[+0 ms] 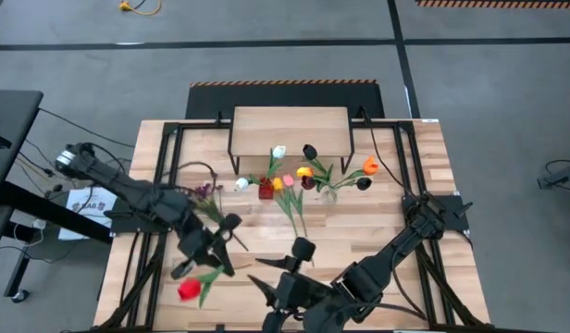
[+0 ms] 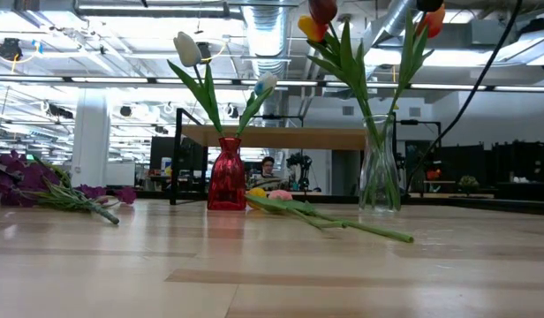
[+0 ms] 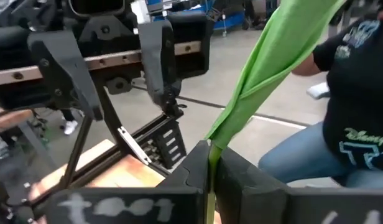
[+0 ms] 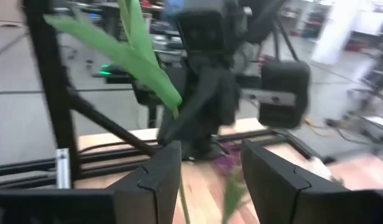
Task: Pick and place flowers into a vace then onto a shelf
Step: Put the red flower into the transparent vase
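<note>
My left gripper [image 1: 220, 262] [image 3: 210, 167] hovers over the table's near left part, shut on a red tulip [image 1: 190, 289] with a green stem and leaf [image 3: 272, 56]. My right gripper [image 1: 259, 276] [image 4: 213, 177] faces it from the right, open; a thin stem [image 4: 182, 208] shows between its fingers and I see no touch. A red vase [image 1: 266, 191] [image 2: 226, 184] holds white tulips. A clear glass vase [image 1: 328, 192] [image 2: 379, 172] holds yellow, orange and dark ones. The shelf [image 1: 290, 129] stands behind them. The low view shows no gripper. My left gripper pinches the tulip's green stem [image 3: 211, 155] between its two fingers, just below where the leaf wraps it. The fingers point level and lie across the stem. The tulip is lifted clear of the table, its red head toward the near left corner.
A purple blossom bunch [image 1: 207, 196] [image 2: 51, 193] lies on the table's left. Yellow and pink tulips [image 1: 290, 205] [image 2: 325, 221] lie in front of the vases. A black frame [image 1: 165, 176] runs along the table's edges. A person [image 3: 350, 130] is beyond the table.
</note>
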{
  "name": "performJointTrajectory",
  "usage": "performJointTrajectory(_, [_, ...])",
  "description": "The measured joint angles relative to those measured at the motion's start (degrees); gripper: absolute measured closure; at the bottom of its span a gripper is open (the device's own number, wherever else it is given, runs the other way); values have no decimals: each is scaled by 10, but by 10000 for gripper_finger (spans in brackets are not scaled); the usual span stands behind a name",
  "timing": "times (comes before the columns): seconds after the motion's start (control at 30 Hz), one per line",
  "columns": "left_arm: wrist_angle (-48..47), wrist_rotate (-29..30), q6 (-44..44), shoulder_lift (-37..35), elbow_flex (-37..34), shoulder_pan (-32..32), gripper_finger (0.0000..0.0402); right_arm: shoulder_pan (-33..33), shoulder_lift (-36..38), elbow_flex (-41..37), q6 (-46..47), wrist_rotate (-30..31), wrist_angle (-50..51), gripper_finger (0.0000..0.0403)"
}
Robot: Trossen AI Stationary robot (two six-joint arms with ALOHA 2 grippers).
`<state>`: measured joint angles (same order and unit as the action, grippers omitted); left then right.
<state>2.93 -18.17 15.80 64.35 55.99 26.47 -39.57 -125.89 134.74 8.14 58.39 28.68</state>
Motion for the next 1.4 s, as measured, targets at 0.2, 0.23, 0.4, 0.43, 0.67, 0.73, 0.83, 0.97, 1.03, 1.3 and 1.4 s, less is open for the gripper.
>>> performJointTrajectory(0.2, [39,50,39,33,0,32,401,-2,0,0,-68,-29,-26,233])
performJointTrajectory(0.23, [45,60,46,39,0,32,401,-2,0,0,-77,-30,-26,231])
performJointTrajectory(0.4, [57,81,76,58,0,26,401,9,0,0,-139,-67,-23,218])
performJointTrajectory(0.43, [58,75,76,60,0,24,401,12,0,0,-148,-77,-23,217])
performJointTrajectory(0.67, [59,47,72,61,0,12,401,40,0,0,-172,-113,3,220])
performJointTrajectory(0.73, [56,45,72,61,2,11,401,49,0,0,-172,-134,11,222])
performJointTrajectory(0.83, [54,46,72,61,4,11,401,61,0,0,-172,-181,11,222])
performJointTrajectory(0.97, [53,49,72,61,4,8,401,67,0,0,-173,-205,15,218])
performJointTrajectory(1.03, [50,51,72,61,4,8,401,67,0,0,-176,-207,21,218])
performJointTrajectory(1.3, [46,70,73,61,5,5,401,59,0,0,-193,-206,29,227])
performJointTrajectory(1.4, [52,91,73,61,5,3,401,65,0,0,-193,-212,27,233])
